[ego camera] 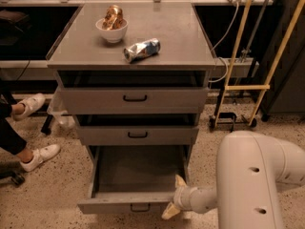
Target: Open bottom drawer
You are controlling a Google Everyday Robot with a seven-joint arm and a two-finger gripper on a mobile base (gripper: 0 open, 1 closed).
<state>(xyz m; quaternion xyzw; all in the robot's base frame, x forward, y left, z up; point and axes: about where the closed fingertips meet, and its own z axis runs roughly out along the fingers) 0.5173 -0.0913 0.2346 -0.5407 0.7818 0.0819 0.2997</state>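
The bottom drawer [109, 207] is the lowest of the grey cabinet's three and stands pulled out, its empty inside showing. Its small black loop handle [139, 207] sits at the centre of the front panel. My gripper [175, 197] is at the drawer's front right corner, on the end of my white arm [252, 185]. It is open, with one finger [180, 181] up beside the drawer's right side and the other down by the front panel. It holds nothing.
The middle drawer [137, 134] and the top drawer [135, 98] are shut. A white bowl [112, 26] and a crushed can [141, 49] lie on the cabinet top. A person's white shoes [40, 156] are on the floor at the left. A yellow-framed cart [238, 87] stands at the right.
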